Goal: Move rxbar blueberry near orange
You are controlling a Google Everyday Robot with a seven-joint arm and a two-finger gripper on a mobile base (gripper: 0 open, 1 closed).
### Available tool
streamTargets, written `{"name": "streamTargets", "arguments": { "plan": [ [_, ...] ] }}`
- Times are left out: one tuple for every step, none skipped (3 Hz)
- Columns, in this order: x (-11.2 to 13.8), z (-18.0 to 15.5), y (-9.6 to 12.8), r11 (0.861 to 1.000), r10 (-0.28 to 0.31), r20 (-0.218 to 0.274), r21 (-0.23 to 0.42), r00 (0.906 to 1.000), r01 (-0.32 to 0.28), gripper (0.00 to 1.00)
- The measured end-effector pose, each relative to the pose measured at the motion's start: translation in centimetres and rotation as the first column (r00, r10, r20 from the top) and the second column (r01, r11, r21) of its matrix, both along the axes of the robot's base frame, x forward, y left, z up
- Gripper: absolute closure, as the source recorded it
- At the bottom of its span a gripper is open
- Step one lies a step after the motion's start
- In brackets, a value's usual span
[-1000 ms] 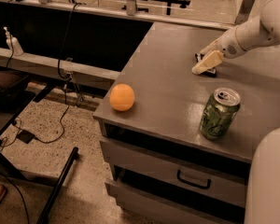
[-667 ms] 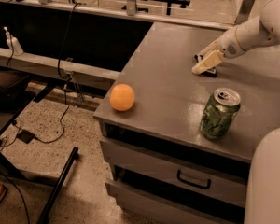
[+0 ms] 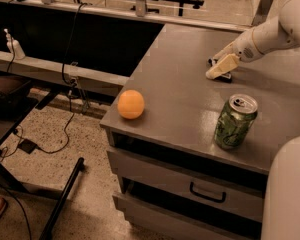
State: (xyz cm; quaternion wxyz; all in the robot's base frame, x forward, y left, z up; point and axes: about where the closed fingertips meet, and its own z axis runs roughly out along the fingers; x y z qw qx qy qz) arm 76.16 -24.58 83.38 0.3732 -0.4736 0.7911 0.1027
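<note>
The orange sits on the grey cabinet top near its front left corner. My gripper is at the far right of the top, down at the surface, on the end of the white arm. A small dark object shows under and beside the gripper; it is mostly hidden, and I take it to be the rxbar blueberry. The gripper is far to the right of and behind the orange.
A green soda can stands upright at the front right of the top, between the gripper and the front edge. Drawers with a handle are below. The left edge drops to the floor with cables. A white robot part fills the lower right.
</note>
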Motion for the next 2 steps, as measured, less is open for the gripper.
{"name": "streamTargets", "arguments": {
  "plan": [
    [0.0,0.01,0.0,1.0,0.0,0.0,0.0,1.0,0.0,1.0],
    [-0.01,0.01,0.01,1.0,0.0,0.0,0.0,1.0,0.0,1.0]
  ]
}}
